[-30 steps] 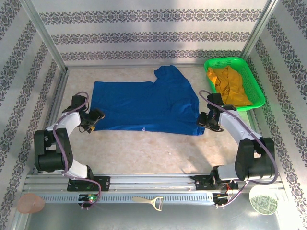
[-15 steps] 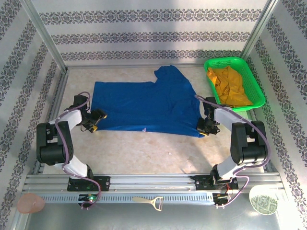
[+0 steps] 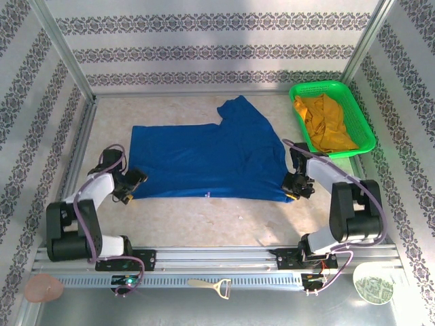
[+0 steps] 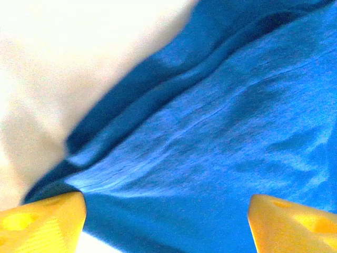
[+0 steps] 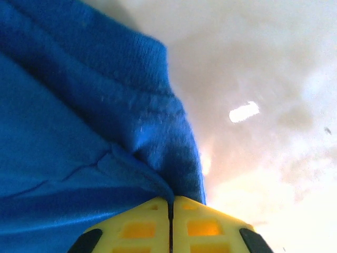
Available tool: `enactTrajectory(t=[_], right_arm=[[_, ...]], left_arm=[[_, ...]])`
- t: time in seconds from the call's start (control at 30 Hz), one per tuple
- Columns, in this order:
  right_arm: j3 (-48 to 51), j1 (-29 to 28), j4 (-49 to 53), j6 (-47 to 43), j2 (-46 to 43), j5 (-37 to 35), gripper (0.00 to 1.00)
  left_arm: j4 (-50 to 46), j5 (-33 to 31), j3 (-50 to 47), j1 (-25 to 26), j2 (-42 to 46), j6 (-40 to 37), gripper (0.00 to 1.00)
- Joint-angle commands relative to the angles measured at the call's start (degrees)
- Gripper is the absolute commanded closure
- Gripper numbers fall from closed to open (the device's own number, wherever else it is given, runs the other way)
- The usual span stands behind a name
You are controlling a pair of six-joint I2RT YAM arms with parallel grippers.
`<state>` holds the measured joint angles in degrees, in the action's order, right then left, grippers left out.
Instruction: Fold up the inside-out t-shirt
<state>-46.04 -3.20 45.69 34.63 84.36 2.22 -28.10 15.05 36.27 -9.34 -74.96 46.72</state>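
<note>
Royal-blue inside-out t-shirt (image 3: 204, 159) lies flat on the surface (image 3: 204, 221), centre frame. Right claw (image 3: 294, 190) is clamped on its lower-right corner; left claw (image 3: 131, 183) gapes around the lower-left corner. Grasping step; next, that claw apparently must close.

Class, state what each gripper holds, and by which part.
The right gripper pinches the t-shirt by its near right corner; the left gripper, open, holds nothing.

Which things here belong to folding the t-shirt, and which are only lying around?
For the job: blue t-shirt; left gripper, open at its edge; right gripper, shut on its corner.
Lying about: green basket, yellow garment, metal tool, patterned disc.
</note>
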Motion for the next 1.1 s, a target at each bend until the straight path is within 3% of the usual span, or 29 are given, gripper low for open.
enactTrajectory(t=[0.0,0.1,0.2,0.4,0.57,0.7,1.07], right_arm=[[-1.63,0.39,4.72,3.06,-5.56,-0.12,0.72],[-7.76,0.19,5.46,2.22,-8.41,0.63,0.63],[-16.17,-0.65,3.69,-0.95,-5.52,2.83,0.59],[-34.89,-7.56,4.98,-8.95,11.68,0.77,0.56],[-46.54,-12.83,8.47,-11.38,23.64,-4.39,0.53],[-51.58,-15.87,9.67,-12.21,30.03,-7.8,0.48],[-62.27,-21.82,17.21,-13.64,42.55,-17.35,0.49]], left_arm=[[-5.32,-4.15,-0.14,0.13,6.06,2.03,0.18],[-6.05,-4.36,3.97,0.15,8.07,0.47,0.15],[-3.9,-2.08,8.5,0.16,6.58,-1.52,0.12],[0.6,7.89,16.46,0.44,-5.41,-6.31,0.11],[-0.86,8.6,20.82,2.22,-11.19,-8.91,0.11],[-0.93,7.8,22.43,3.51,-12.57,-8.98,0.11],[1.98,10.02,21.52,5.03,-16.83,-7.17,0.11]])
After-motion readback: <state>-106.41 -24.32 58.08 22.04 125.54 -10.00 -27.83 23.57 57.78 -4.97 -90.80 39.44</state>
